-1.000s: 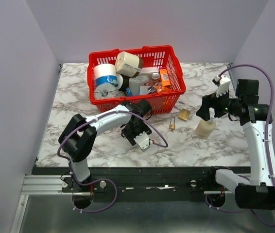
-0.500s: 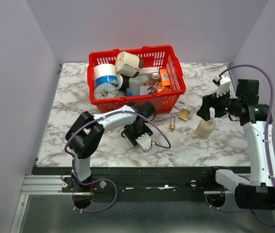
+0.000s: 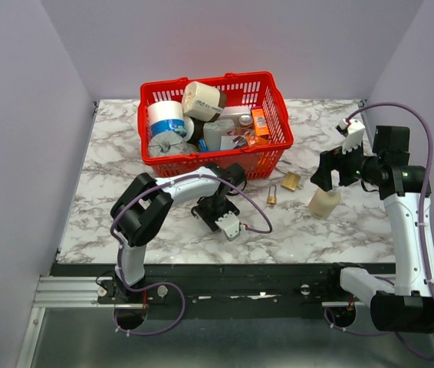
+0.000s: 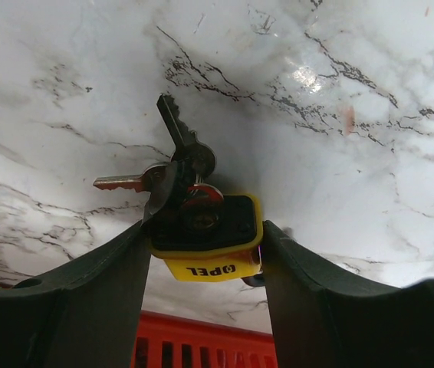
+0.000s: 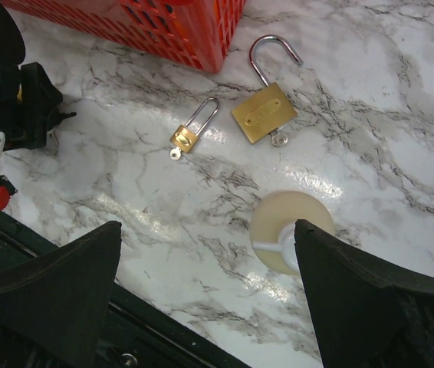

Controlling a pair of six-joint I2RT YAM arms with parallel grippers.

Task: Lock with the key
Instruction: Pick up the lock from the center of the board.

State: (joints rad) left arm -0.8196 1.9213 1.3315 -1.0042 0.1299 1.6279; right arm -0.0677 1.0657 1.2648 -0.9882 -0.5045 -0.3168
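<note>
Just in front of the red basket (image 3: 215, 157), the left claw (image 4: 206, 238) has narrowed onto both sides of the yellow padlock (image 4: 205, 222) with its keys (image 4: 179, 157), likely steadying it for locking, while the right claw (image 5: 205, 253) hangs wide open, empty.

The padlock, black and yellow and marked OPEL, lies on the marbled worktop (image 4: 370, 176) with keys fanning toward 9 and 11 o'clock. A small brass padlock (image 5: 186, 136) lies flat, its shackle seemingly shut and pointing to 1 o'clock. At its 2 o'clock lies a larger brass padlock (image 5: 261, 113), shackle swung open.
</note>
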